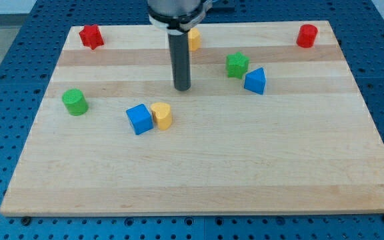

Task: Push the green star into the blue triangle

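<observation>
The green star [237, 64] lies on the wooden board [199, 173] right of centre near the view's top. The blue triangle [255, 81] lies just to its lower right, almost touching it or touching it. My tip [182, 88] is the lower end of the dark rod. It stands to the left of the green star, a clear gap away, and touches no block.
A blue cube [139, 119] and a yellow block [161, 115] sit side by side left of centre. A green cylinder [75, 102] is at the left. A red star [91, 36], a red cylinder [306, 35] and a yellow block [193, 39] behind the rod lie along the top.
</observation>
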You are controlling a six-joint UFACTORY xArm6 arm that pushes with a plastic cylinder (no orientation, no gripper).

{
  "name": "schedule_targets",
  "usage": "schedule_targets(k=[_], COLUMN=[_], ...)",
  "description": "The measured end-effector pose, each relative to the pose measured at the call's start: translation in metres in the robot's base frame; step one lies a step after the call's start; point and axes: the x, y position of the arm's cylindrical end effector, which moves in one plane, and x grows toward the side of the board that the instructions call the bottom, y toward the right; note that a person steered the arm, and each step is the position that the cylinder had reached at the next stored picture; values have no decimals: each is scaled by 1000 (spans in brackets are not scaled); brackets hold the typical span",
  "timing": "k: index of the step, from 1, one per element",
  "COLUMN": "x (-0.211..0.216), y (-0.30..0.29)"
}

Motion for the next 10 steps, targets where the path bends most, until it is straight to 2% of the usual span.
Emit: schedule_targets(k=[5,10], x=[-25,-55], y=[57,83])
